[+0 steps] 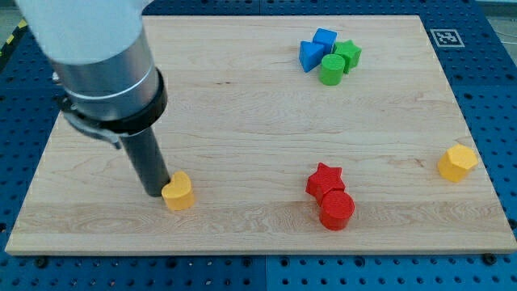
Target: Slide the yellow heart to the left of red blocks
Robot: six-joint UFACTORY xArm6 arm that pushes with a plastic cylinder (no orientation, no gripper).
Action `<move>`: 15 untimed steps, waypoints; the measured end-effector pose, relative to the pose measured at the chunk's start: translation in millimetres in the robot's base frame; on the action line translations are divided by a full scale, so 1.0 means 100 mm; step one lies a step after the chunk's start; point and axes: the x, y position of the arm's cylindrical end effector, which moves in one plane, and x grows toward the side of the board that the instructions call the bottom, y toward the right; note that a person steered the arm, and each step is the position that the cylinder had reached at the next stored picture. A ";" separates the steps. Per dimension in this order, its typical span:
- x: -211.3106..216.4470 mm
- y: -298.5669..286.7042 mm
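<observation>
A pale wooden surface (266,113) with fine horizontal grain fills most of the view, its front edge showing as a thin darker band along the view's bottom. Around the surface on all 4 sides lies a blue perforated base (485,73) with a regular grid of small round holes, widest at the view's right of the surface and showing as a narrow strip below it. On the base just right of the surface's top right corner sits 1 small black-and-white square marker (444,37). Beyond the surface's top left corner, a short yellow-and-black striped strip (11,36) crosses the base. The light is even and soft, leaving only faint shadows on the wood.
</observation>
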 end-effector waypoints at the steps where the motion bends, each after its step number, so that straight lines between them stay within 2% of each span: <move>1: 0.10 0.00; 9: 0.07 1.09; 11: -0.11 1.05; 13: 0.19 1.24; 15: 0.17 1.43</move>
